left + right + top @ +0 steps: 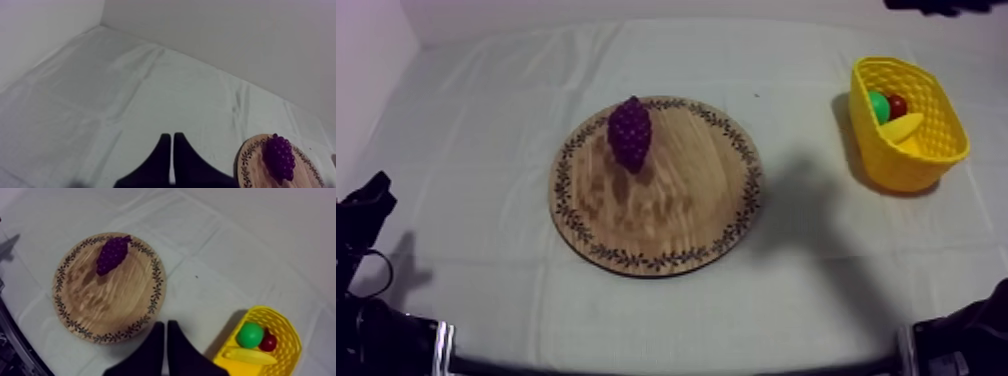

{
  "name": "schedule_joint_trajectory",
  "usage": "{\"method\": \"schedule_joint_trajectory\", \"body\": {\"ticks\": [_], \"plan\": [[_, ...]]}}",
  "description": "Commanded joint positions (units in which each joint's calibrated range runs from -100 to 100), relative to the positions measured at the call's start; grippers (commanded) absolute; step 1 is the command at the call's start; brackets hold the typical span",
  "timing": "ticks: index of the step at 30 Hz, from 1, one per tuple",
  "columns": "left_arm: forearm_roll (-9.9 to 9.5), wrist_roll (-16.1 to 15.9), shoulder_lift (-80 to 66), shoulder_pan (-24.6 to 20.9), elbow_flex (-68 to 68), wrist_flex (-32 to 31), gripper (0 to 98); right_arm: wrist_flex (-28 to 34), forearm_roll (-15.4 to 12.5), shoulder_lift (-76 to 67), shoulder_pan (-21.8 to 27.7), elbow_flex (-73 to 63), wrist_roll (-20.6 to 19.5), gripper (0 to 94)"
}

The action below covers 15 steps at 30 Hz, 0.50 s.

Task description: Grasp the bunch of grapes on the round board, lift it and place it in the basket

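The purple bunch of grapes [630, 132] lies on the far left part of the round wooden board [666, 215] in the middle of the table. The yellow basket [941, 135] stands at the far right. My left gripper [172, 136] is shut on nothing, fingers together, low over the cloth left of the board [255, 160], with the grapes [280, 157] off to its right. My right gripper [165, 324] is also shut and empty. It hangs high above the cloth between the board [115, 303] and the basket [285, 325], apart from the grapes [111, 254].
In the basket lie a green fruit [878, 104], a small red fruit [898, 104] and a banana [901, 128]. My left arm [366, 215] rests at the table's left edge. Walls stand close behind and to the left.
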Motion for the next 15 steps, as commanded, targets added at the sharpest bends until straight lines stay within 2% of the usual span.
{"method": "schedule_joint_trajectory", "body": {"ticks": [1, 8, 12, 15], "plan": [[-0.02, 0.0, 0.0, 0.0, 0.0, 0.0, 0.0, 1.8, 0.2, 8.1, -1.6, -4.8, -2.2, 0.5], [-0.02, 0.0, 0.0, 0.0, 0.0, 0.0, 0.0, 7.5, 0.3, 21.4, -4.9, -16.1, -9.5, 1.6], [-0.02, 0.0, 0.0, 0.0, 0.0, 0.0, 0.0, 11.0, 1.5, 29.0, -7.4, -23.2, -12.5, 1.2], [-0.02, 0.0, 0.0, 0.0, 0.0, 0.0, 0.0, 12.7, 1.3, 34.6, -8.3, -28.9, -14.5, 0.7]]}}
